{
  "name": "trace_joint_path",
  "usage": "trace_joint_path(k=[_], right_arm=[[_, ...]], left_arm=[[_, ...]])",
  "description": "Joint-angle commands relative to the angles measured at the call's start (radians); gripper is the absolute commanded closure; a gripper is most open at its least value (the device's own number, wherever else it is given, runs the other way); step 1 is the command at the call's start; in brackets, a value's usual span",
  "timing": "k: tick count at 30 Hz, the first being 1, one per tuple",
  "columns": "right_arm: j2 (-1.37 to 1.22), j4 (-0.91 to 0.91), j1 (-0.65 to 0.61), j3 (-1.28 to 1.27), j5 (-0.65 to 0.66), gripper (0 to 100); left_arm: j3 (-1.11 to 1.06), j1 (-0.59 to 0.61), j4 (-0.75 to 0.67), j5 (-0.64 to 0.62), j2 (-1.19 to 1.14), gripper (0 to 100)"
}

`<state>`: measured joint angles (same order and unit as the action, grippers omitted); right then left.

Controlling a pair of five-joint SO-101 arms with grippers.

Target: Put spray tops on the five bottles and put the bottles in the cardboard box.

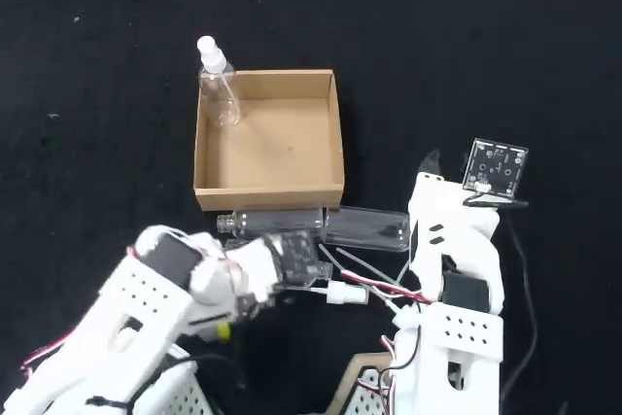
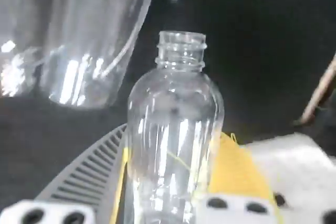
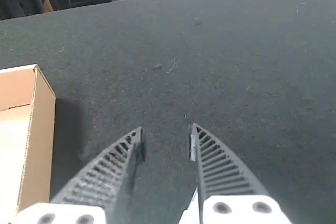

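Note:
The cardboard box (image 1: pixel 330 133) stands open in the middle of the black table. A clear bottle with a white spray top (image 1: pixel 218 85) is at its far left corner. Two uncapped clear bottles (image 1: pixel 277 222) (image 1: pixel 367 228) lie end to end along the box's near wall. My left gripper (image 1: pixel 290 261) is just in front of them, shut on an uncapped clear bottle (image 2: pixel 173 129) whose threaded neck (image 2: pixel 181 50) points away from the wrist. A loose white spray top (image 1: pixel 346 293) with its tube lies beside that gripper. My right gripper (image 3: pixel 165 137) is open and empty over bare table, to the right of the box (image 3: pixel 29 129).
Another clear bottle (image 2: pixel 79 35) lies close beyond the held one. Red and white cables (image 1: pixel 389 291) run between the two arm bases. The right arm (image 1: pixel 452 240) stands to the right of the lying bottles. Black table extends to the far right (image 3: pixel 236 51).

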<state>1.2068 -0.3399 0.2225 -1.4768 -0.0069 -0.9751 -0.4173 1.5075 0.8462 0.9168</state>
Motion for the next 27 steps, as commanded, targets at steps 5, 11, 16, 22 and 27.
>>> trace_joint_path(k=[5, 11, 16, 22, 27], right_arm=[[0.019, 0.031, 0.012, 0.013, 0.003, 87.1], [0.019, 0.031, 0.012, 0.013, 0.003, 87.1], [0.019, 0.031, 0.002, 0.010, 0.003, 87.1], [0.019, 0.032, -0.034, -0.002, 0.009, 87.1], [0.019, 0.032, -0.032, -0.002, 0.009, 87.1]], left_arm=[[0.341, 0.380, 0.155, 0.195, 0.012, 97], [0.317, 0.802, -0.144, 0.140, 0.006, 97], [0.122, 1.106, -0.488, 0.038, -0.058, 97], [0.154, 1.337, -0.617, 0.003, -0.359, 97], [0.275, 1.429, -0.621, 0.003, -0.597, 97]])
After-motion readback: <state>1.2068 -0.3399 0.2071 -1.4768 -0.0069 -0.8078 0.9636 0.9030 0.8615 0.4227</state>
